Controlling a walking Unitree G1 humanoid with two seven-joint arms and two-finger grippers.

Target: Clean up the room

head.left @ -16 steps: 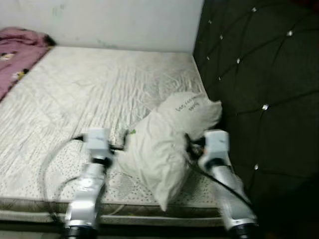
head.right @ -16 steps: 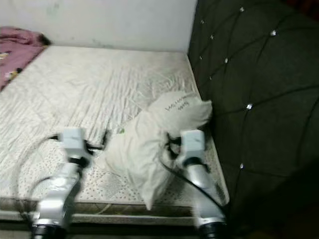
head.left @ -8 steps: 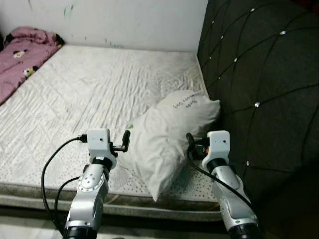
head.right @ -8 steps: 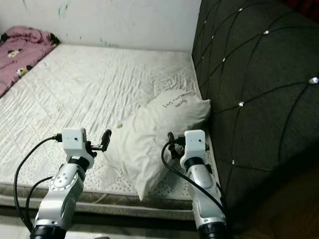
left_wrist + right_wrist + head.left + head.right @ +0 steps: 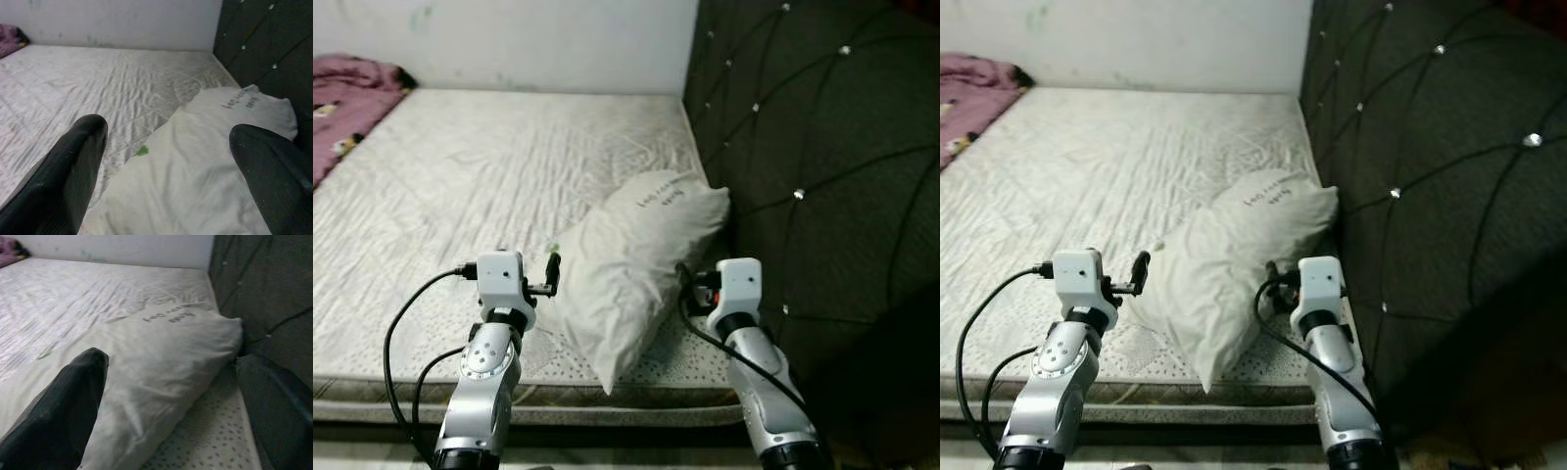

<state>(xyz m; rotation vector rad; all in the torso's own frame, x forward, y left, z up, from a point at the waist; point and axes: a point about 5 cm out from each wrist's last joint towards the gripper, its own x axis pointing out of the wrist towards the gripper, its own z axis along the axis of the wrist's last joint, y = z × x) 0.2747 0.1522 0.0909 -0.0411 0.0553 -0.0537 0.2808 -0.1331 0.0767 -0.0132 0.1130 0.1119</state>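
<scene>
pillow (image 5: 631, 264) now lying on mattress (image 5: 460, 186), freed; left gripper (image 5: 166, 161) and right gripper (image 5: 171, 396) spread wide, flanking it, drawn back nearer.

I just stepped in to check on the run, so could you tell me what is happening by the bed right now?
The robot stands at the side of a bare mattress with both arms raised on either side of a white pillow lying next to the dark tufted headboard. The left gripper and right gripper are both open and neither grips the pillow. A pink blanket lies at the far corner.
</scene>
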